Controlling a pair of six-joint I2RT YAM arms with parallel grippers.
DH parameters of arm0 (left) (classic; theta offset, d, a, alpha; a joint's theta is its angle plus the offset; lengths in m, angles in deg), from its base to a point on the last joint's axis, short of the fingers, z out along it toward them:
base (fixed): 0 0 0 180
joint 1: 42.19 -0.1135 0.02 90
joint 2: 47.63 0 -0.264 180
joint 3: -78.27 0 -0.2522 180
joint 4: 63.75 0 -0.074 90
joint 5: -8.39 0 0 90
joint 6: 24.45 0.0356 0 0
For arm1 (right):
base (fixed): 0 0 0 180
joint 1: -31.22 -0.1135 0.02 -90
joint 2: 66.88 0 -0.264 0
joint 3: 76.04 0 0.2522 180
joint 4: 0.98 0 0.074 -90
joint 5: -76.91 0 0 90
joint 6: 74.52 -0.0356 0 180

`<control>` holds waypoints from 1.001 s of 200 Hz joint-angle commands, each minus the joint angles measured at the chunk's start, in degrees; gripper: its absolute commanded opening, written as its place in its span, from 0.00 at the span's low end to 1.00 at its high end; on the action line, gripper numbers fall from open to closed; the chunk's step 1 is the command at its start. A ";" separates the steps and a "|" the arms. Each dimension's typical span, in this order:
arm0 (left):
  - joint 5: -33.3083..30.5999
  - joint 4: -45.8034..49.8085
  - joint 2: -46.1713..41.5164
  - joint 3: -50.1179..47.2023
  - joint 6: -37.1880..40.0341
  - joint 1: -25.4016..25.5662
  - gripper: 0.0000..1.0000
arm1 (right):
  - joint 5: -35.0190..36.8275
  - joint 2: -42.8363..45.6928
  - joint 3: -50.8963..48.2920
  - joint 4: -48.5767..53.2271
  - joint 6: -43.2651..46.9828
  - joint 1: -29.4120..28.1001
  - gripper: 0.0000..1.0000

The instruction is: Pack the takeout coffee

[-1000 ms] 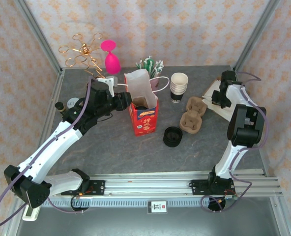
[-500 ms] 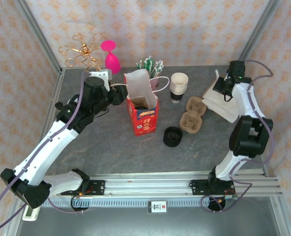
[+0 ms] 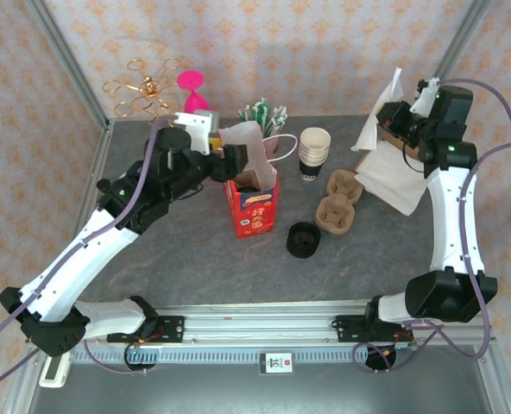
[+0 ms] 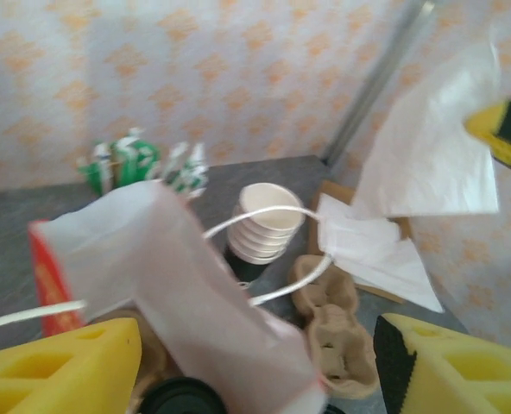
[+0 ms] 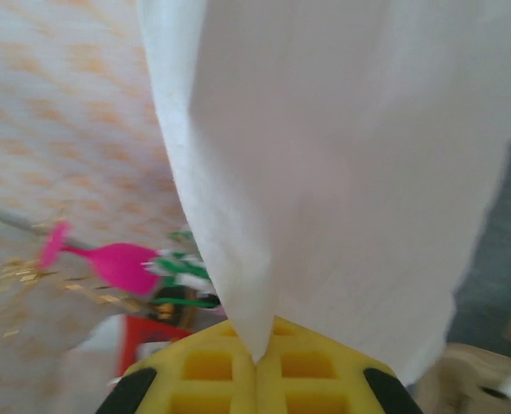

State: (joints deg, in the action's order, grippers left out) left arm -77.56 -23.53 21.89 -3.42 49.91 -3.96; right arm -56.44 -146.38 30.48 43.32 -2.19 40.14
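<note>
Top external: left fingers (image 3: pixel 224 162) are hovering spread at the rim of the red printed paper bag (image 3: pixel 255 211), which is standing mid-tabletop (image 3: pixel 178 250). Grey stone-textured surface is lying open in front of it. The black-lidded dark paper takeout coffee cup (image 3: pixel 247 183) is sitting inside that bag. Right fingers (image 3: pixel 400 116) are holding a thin white paper sheet (image 3: pixel 381 116) aloft near the far right frame post.

Left wrist: yellow left fingers are flanking the bag's crumpled white flap (image 4: pixel 195 293). A ribbed cream cup stack (image 4: pixel 260 228) is standing beyond.

Right wrist: right fingers (image 5: pixel 255 358) are pinching the sheet's lower edge, pressed together.

Scene is evenly, brightly lit. Wrist views are blurred; white paper (image 5: pixel 324 155) above the right end effector (image 5: pixel 255 360) is softly shaded.
</note>
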 commanded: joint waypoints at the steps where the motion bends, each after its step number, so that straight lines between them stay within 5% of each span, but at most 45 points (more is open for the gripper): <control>1: 2.56 -5.97 1.12 1.06 9.38 1.97 0.78 | -13.94 2.41 4.98 -3.21 -3.44 -0.34 0.00; 69: 7.48 -10.99 7.90 9.28 34.92 2.10 0.89 | -28.25 4.66 11.59 -0.81 -1.25 -0.40 0.00; 94: 14.70 -8.96 12.22 15.32 34.13 2.10 0.99 | -30.51 5.54 10.88 -2.11 0.23 -2.61 0.00; 128: 27.17 -12.91 13.21 15.53 31.27 2.18 0.99 | -31.12 3.77 11.18 -2.35 2.67 -7.72 0.00; 200: 36.74 -15.39 18.54 19.69 27.84 2.37 0.99 | -32.41 -1.39 13.42 -0.26 7.39 -15.24 0.00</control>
State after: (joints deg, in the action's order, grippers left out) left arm -46.48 -35.02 38.91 14.42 79.59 -1.79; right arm -86.87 -146.71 41.12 43.11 2.84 26.09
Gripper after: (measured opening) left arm 0.990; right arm 0.043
